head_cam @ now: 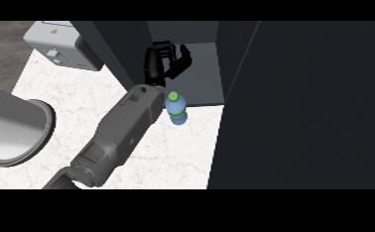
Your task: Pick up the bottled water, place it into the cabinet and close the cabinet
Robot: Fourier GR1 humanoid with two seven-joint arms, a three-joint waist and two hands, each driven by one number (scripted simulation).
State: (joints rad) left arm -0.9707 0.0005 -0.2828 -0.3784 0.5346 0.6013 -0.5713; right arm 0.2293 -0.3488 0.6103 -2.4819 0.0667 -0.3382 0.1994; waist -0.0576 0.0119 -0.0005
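— Bottled water [176, 109], where is it?
— Upright on the white counter [66, 102], below the fingers [182, 57] and just beside the grey forearm [121, 132], at the open cabinet [198, 77] mouth.
— And the left hand [162, 60]?
— Inside the cabinet, fingers apart and relaxed, holding nothing.
— Anything else?
— A toaster [62, 45] left of the fingers; sink [22, 132] lower left.

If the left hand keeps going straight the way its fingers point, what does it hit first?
Probably the cabinet's back wall: the left hand points into the open compartment, nothing visible ahead of it. The bottled water sits behind it, near the wrist. Depth is unclear.
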